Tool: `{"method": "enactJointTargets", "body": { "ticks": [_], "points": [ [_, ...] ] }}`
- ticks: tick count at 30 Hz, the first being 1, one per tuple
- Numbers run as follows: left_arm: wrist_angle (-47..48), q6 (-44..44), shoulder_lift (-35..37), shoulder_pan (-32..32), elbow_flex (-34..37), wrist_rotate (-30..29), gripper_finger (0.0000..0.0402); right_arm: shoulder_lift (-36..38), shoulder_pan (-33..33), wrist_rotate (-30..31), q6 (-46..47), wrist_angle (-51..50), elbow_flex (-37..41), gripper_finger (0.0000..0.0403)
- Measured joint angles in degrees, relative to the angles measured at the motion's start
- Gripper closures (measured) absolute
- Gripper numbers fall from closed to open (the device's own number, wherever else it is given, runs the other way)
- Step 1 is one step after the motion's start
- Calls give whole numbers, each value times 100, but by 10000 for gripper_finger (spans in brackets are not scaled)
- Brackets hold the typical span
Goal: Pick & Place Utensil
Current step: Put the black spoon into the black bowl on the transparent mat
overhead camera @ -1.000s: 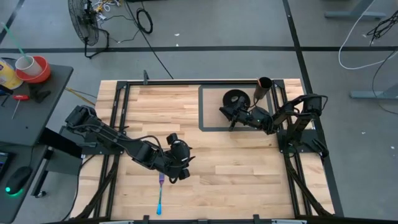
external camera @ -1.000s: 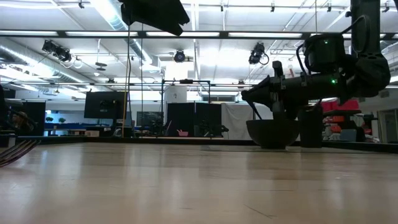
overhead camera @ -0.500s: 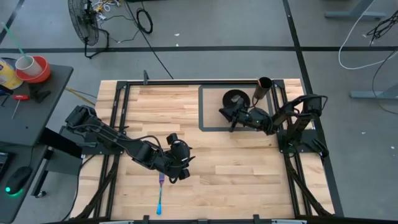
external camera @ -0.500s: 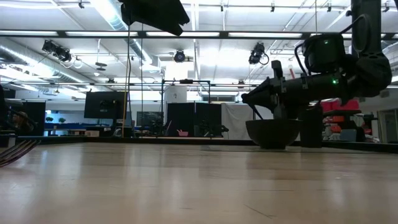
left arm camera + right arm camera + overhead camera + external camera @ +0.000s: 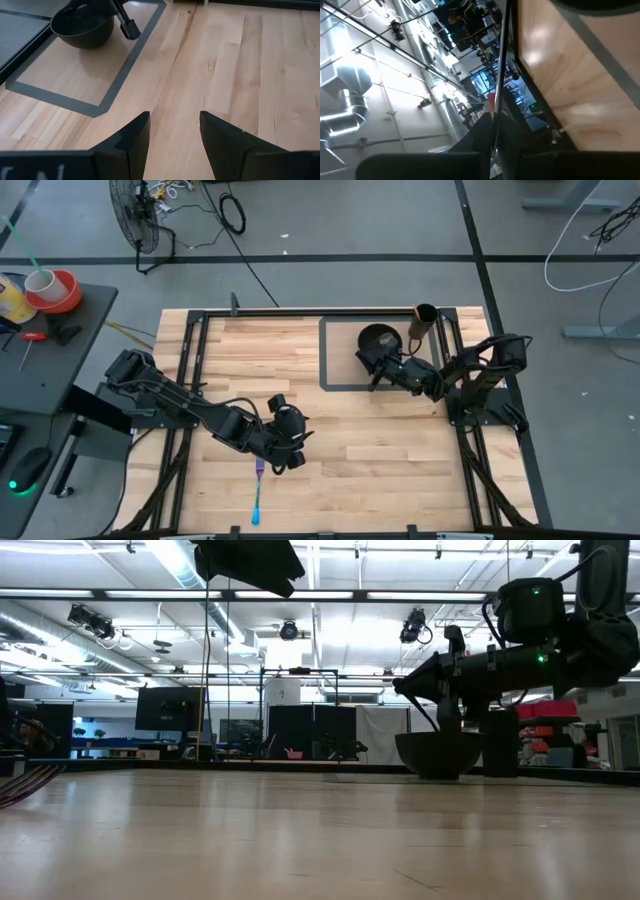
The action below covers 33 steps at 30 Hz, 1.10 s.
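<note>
Utensil (image 5: 501,75) clamped in right gripper (image 5: 378,367), over bowl (image 5: 377,338)

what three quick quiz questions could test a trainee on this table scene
1. True or false: the right pincer is beside the black bowl.
2. Which pincer is shut on a thin utensil? A left, B right.
3. Fill in: the blue utensil lies near the ____ pincer.

Key: 1 true. 2 B: a thin rod runs out from between the right pincer's closed fingers. 3 left; it is open and holds nothing.
</note>
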State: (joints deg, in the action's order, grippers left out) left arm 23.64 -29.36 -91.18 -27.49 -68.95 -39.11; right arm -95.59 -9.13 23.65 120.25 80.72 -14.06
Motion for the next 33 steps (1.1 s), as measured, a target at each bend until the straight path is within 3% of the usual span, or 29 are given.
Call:
{"method": "enactJointTargets", "body": {
  "ticks": [6,18,33],
  "points": [
    [1,1,0,-2,0,0,225,391,59,-9,609,-933,0,380],
    [0,0,0,-2,0,0,225,837,-47,-212,856,-2052,2,380],
    [-2,2,0,-2,0,0,225,835,-160,-164,499,-2029,-2,380]
  ]
}}
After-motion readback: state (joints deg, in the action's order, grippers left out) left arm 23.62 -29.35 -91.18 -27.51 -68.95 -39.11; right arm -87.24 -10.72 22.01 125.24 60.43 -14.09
